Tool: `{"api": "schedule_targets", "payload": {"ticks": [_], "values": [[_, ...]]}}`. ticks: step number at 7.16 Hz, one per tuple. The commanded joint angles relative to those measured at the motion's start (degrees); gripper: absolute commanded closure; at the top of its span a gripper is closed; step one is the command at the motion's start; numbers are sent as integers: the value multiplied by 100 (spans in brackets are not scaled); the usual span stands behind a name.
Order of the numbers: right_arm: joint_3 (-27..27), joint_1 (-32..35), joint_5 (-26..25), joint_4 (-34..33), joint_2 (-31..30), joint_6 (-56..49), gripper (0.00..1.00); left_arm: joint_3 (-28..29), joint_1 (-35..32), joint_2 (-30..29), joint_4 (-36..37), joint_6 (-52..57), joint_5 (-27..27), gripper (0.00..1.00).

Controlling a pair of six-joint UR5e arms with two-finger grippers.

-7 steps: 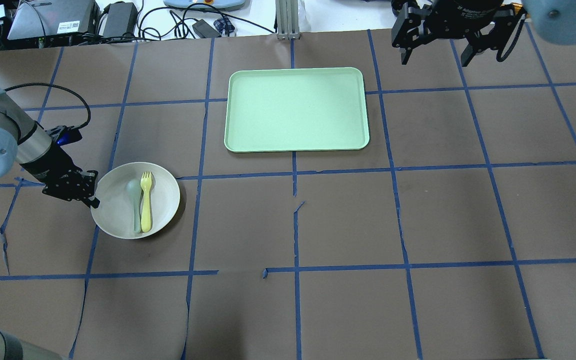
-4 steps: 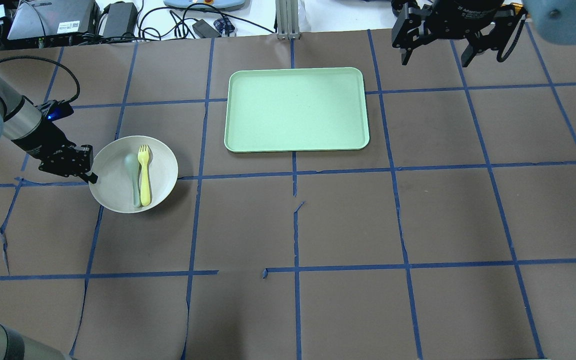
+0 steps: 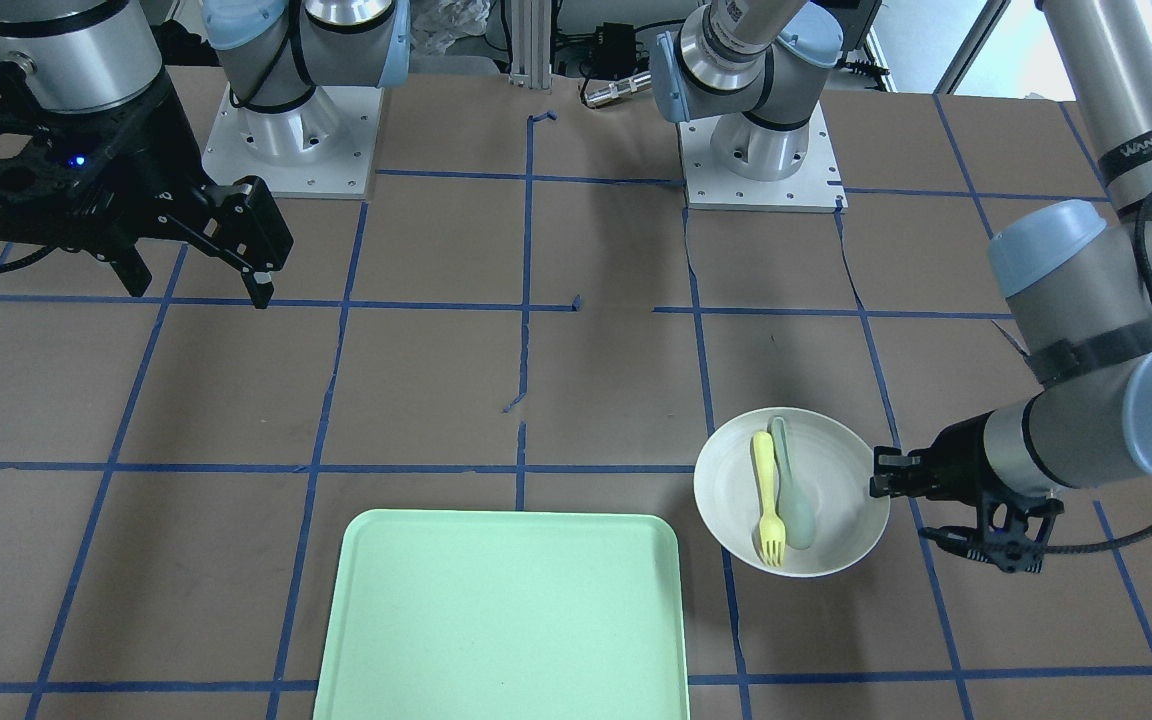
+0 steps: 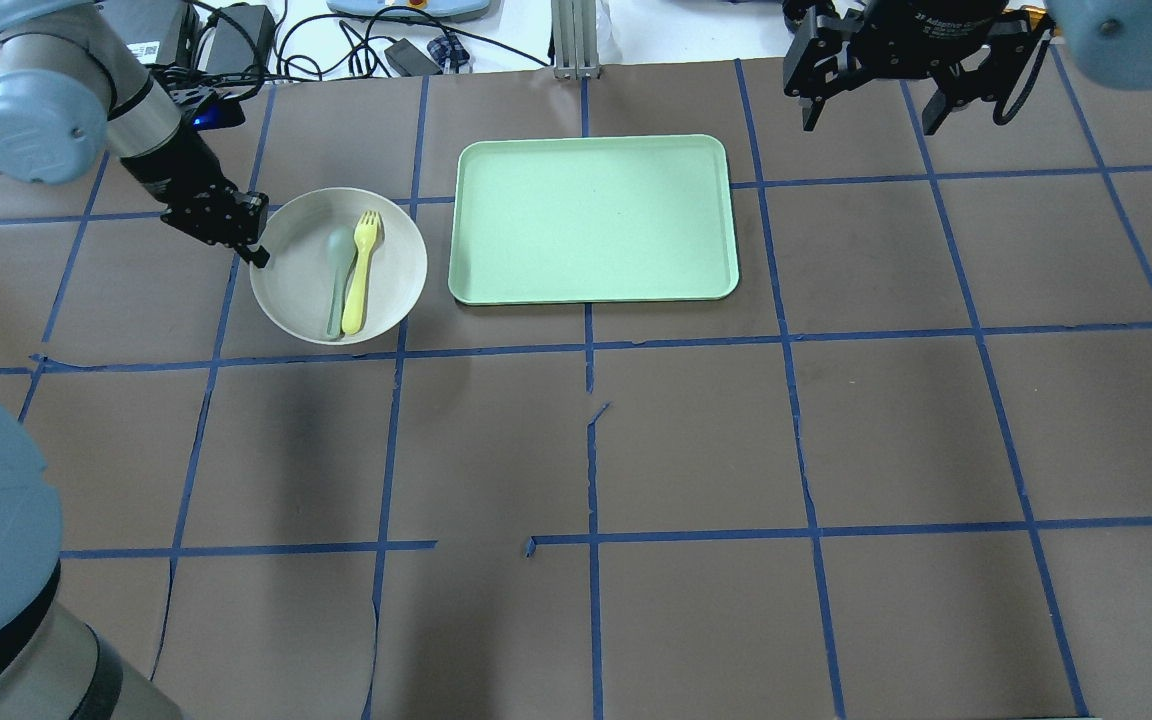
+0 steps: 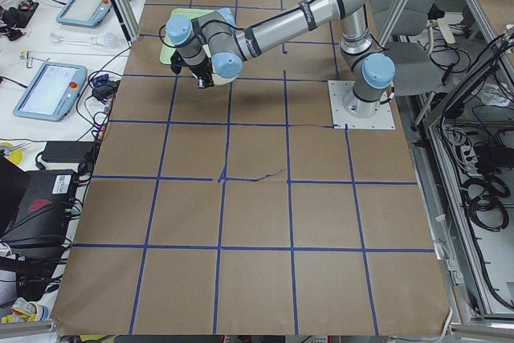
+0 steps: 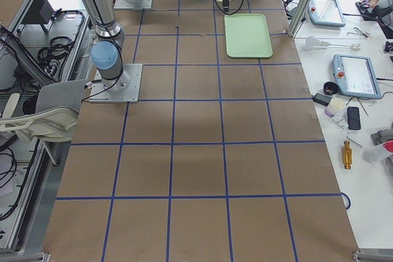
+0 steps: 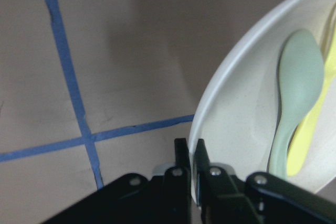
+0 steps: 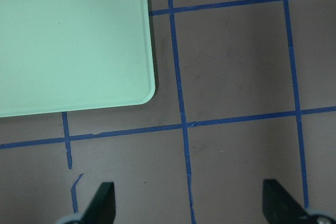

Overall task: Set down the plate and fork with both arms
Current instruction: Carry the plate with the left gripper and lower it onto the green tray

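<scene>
The left arm slants in from the far-left corner of the table [image 4: 696,440], forearm angled down. The left fingers [image 4: 254,252] pinch the plate [image 4: 291,295] by its left rim. In the plate lie a spoon [image 4: 337,270] and, touching its right side, the fork [image 4: 360,272]. The fork's long axis runs away from the robot, tines at the far end, leaning slightly right. The plate is just beside the tray [image 4: 593,218]. Over the far right, the right fingers [image 4: 811,95] point down, spread wide, holding nothing.
</scene>
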Motion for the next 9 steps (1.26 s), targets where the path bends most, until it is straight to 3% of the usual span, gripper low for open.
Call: {"api": "schedule_targets", "payload": {"ticks": [1, 3, 5, 9], "values": [[0, 0, 0, 0, 0, 1, 0, 899, -624, -581, -100, -288, -446, 100], [0, 0, -9, 0, 0, 1, 0, 1760, -1142, -1214, -109, -1023, -571, 100], [0, 0, -9, 0, 0, 1, 0, 2193, -1425, -1768, -39, -1720, -940, 100], [0, 0, -9, 9, 0, 1, 0, 2256, -1838, -2131, 295, -2110, -1038, 100]]}}
